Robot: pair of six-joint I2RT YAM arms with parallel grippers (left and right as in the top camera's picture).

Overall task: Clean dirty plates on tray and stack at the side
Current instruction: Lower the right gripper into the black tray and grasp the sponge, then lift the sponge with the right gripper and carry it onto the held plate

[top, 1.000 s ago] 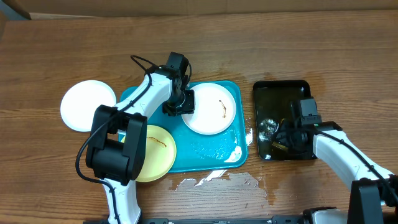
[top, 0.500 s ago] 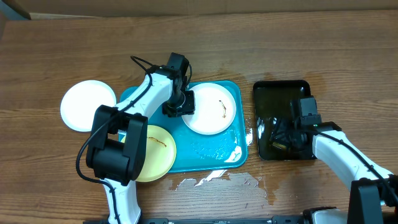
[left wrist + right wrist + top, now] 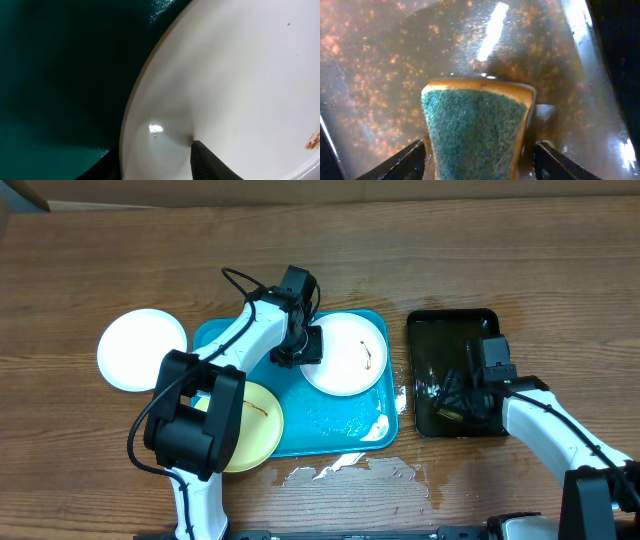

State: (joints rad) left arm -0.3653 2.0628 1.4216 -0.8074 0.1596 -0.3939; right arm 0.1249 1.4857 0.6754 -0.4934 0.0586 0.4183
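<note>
Wood table (image 3: 520,270), left arm (image 3: 255,330) outstretched, seemingly gripping plate (image 3: 350,370)

Robotics lab bench: wood-grain tabletop (image 3: 80,450), left arm (image 3: 190,425) and right arm (image 3: 545,430) based at 6 o'clock, exposed cabling (image 3: 232,280).

tray (image 3: 330,420) holds one plate (image 3: 350,360) rear right, another plate (image 3: 252,430) front left; third plate (image 3: 140,348) outside left; smaller tray (image 3: 450,330) right

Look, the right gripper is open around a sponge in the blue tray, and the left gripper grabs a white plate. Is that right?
Not quite. The right gripper is open around the sponge in the black tray, not the blue tray. The overhead view shows this. The left gripper does grab a white plate.
</note>
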